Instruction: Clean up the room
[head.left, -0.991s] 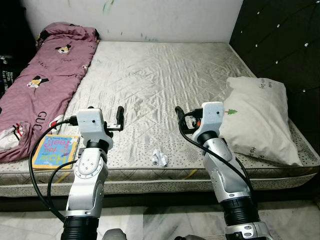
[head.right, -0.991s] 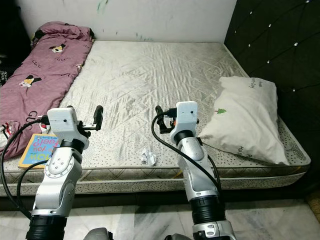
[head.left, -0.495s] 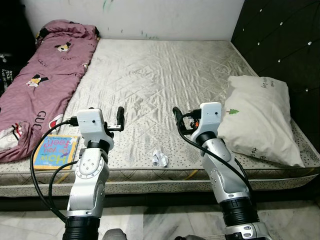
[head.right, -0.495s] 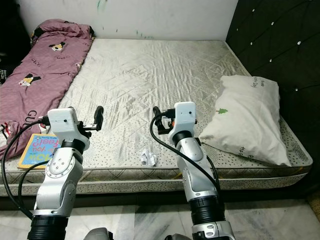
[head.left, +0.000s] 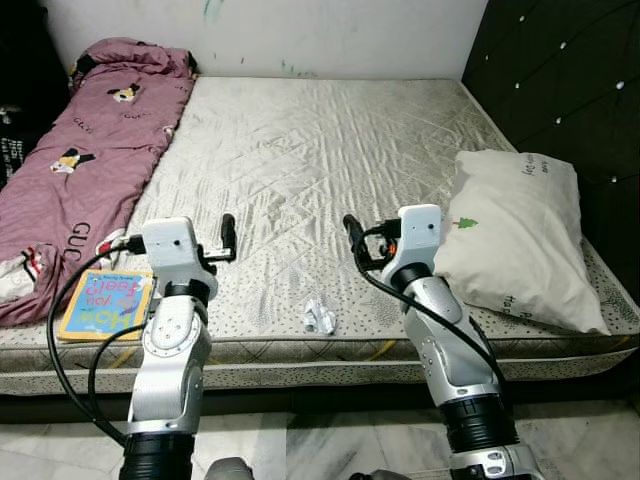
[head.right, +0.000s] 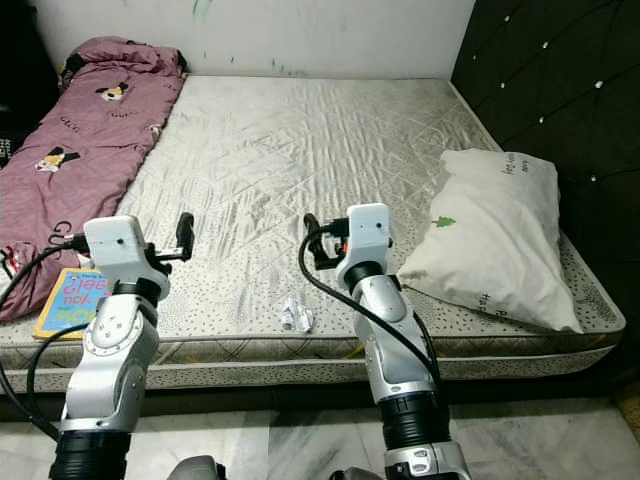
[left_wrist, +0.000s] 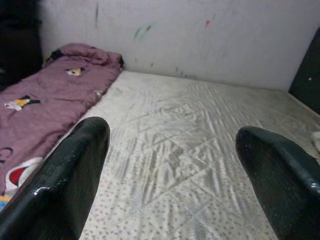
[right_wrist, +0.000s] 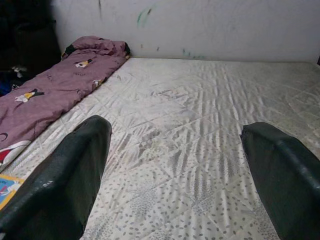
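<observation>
Left eye view, bed: we stand at the side of the bed (head.left: 330, 150), both arms raised over its near edge.
Left eye view, scrap: a crumpled paper scrap (head.left: 319, 316) lies on the mattress close to the near edge, between our two arms.
Left eye view, other things: a book (head.left: 100, 302) lies at the near left corner, touching the purple blanket (head.left: 85, 160); a pillow (head.left: 515, 235) sits by the headboard on the right.
Right eye view, left end effector: our left end effector (head.right: 184, 232) hovers above the mattress, empty.
Right eye view, right end effector: our right end effector (head.right: 311, 236) hovers beyond the scrap, empty.
Left wrist view, fingers: our fingers (left_wrist: 70, 170) stand wide apart, holding nothing.
Right wrist view, fingers: our fingers (right_wrist: 75, 172) are likewise spread wide, with bare mattress between them.
Handling: we judge the scrap light, soft and crushable; a pinch across its bunched middle should do.
</observation>
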